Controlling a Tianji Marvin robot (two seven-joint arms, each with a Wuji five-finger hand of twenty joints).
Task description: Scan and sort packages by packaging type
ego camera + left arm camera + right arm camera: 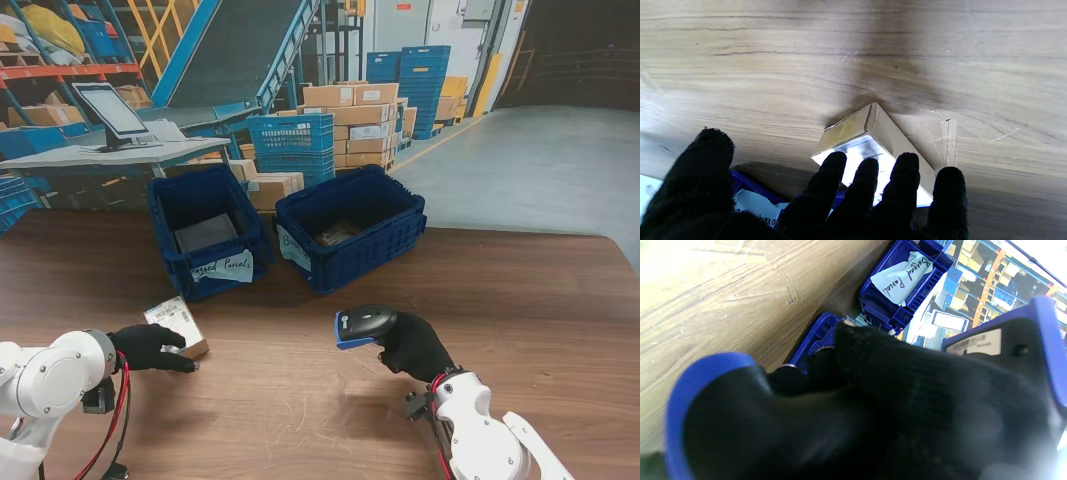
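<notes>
Right hand (415,345) grips the scanner (362,325); left hand (148,347) hovers spread over the small box (178,325), unlifted on the table (520,300) before both crates (350,225) — scanning and sorting look undone

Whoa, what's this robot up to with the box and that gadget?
It is sorting parcels. Its left hand hovers over a small cardboard box lying on the table, while its right hand holds a barcode scanner pointed toward the box. Two blue bins wait farther back.
</notes>
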